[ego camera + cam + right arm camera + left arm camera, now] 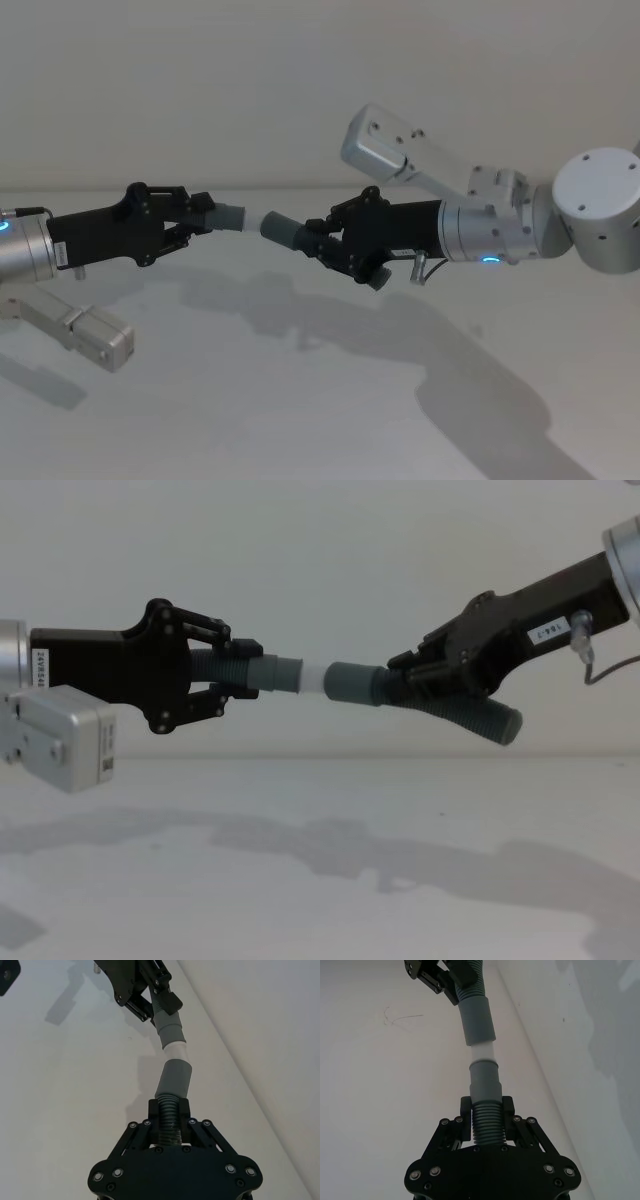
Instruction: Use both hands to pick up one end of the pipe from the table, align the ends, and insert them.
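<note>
Above white table point(300, 400), L gripper point(190, 222) jaws clamping short pipe point(232, 217), R gripper point(325, 238) jaws clamping long pipe point(285, 232)

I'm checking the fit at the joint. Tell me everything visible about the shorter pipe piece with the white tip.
The shorter pipe piece is dark grey plastic with a ribbed middle, a smooth collar and a narrow white tip. The left tool clamps its ribs, holding it roughly level above the table. The tip meets the longer piece's collar, white still showing.
</note>
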Robot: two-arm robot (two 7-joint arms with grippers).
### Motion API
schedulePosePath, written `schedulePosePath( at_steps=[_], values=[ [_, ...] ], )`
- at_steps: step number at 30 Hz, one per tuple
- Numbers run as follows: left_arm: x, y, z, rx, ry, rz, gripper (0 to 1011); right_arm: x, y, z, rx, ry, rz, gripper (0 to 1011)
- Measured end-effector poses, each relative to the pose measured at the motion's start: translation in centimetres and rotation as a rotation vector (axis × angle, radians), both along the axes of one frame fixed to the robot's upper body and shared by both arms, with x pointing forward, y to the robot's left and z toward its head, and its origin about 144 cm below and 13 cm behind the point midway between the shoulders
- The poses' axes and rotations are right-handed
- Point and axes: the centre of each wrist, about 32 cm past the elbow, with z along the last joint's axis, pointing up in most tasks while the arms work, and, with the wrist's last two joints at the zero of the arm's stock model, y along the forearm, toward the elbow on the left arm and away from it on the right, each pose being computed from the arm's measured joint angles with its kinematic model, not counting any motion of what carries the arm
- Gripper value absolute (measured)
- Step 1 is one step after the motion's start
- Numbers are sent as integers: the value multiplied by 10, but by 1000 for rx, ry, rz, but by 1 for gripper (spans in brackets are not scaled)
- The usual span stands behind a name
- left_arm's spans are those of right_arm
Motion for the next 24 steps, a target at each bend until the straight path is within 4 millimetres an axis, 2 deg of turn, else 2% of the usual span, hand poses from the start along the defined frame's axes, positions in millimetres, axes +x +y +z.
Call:
schedulePosePath(
  at_steps=[24],
  values=[
    [0, 0, 0, 0, 0, 0, 325, 0, 1, 0, 4, 1, 2, 204]
  ],
)
